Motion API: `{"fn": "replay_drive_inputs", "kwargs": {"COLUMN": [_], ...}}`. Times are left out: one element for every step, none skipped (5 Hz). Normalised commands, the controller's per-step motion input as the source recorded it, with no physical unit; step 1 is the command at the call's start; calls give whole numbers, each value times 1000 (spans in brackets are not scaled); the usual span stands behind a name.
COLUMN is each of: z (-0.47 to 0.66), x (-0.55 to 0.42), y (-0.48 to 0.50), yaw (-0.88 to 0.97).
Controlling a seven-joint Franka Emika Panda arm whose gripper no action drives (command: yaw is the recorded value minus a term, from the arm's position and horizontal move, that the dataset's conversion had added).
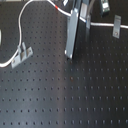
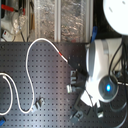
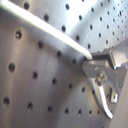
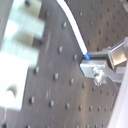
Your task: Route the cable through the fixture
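Near the far edge of the bench [image 1: 75,95], the pincer [image 1: 71,54] hangs low over the perforated black surface, with the cable [image 1: 22,17] running past just behind it in the first exterior view. That white cord loops from the first exterior view's left, climbs to the top edge where its red band [image 1: 60,8] sits, then slants down behind the pincer body and carries on toward a grey clip [image 1: 117,25] on the first exterior view's right. Another grey clip [image 1: 21,54] stands on the first exterior view's left, beside the cable's lower run. In the second exterior view the cable [image 2: 31,65] arcs up and over, its long axis pointing down toward the arm [image 2: 100,65] past the red band [image 2: 59,51]. In both wrist views the cord [image 3: 45,27] runs into the pincer's own metal fingertips. Whether the pincer is open or holds the cord I cannot tell; its fingertips are blurred. My guess is that the next move turns on seating this slanted run into the clip.
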Motion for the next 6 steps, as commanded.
{"fn": "replay_drive_inputs", "kwargs": {"z": [125,193,174,177,177,177], "x": [165,-142,-34,-21,-19,-17], "y": [315,78,17,10,7,5], "yaw": [-268,-831,-1000,-1000,-1000,-1000]}}
